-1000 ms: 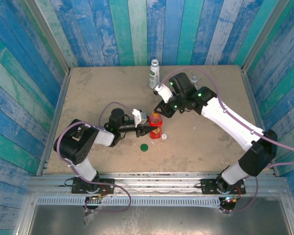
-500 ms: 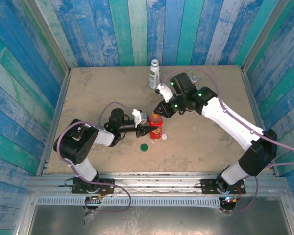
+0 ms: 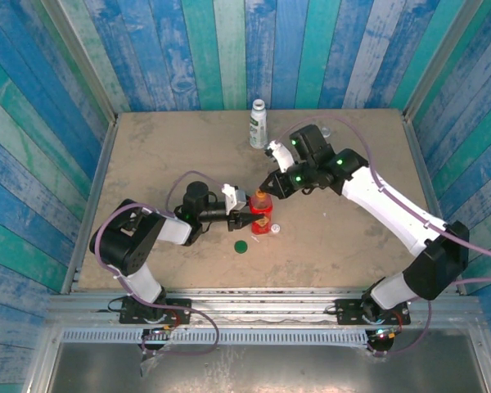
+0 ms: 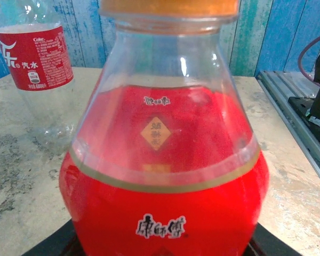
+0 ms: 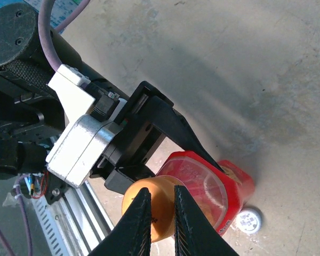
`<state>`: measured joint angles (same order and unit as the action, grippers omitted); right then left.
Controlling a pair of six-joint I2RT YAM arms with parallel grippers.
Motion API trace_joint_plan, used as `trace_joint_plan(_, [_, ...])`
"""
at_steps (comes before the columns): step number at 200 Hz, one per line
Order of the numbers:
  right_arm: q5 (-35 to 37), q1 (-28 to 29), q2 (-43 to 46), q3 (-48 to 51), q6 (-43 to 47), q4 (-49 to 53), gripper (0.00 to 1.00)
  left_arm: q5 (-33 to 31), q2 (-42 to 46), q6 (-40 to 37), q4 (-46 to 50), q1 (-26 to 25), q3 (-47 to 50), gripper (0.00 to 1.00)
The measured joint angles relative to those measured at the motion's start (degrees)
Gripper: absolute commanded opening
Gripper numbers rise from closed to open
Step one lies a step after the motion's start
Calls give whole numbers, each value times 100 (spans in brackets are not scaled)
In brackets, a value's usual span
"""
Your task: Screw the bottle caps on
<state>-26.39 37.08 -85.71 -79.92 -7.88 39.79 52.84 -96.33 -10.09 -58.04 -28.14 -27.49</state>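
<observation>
Fingers of the left claw are clamped on the red bottle, which stands upright mid-surface. The orange cap sits on its neck, directly under the right claw, whose fingers are drawn almost together over the cap's top.

A red bottle stands large at the frame's centre, its orange cap cut by the top edge. The left gripper shows as dark fingers at both bottom corners, against the bottle's base. A clear bottle with a red label stands upper left on the tan table. A metal rail runs along the right, before a blue plank wall.
</observation>
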Motion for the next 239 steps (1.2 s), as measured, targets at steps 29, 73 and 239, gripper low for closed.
trace_joint_plan(29, [46,-2,39,7,-61,72,19,2,0,2,4,-4,0,49])
trace_joint_plan(73, [208,2,50,-33,-164,216,31,2,0,31,11,-4,0,49])
trace_joint_plan(239, [68,-7,-118,-151,-114,63,13,0,0,46,11,-4,-2,48])
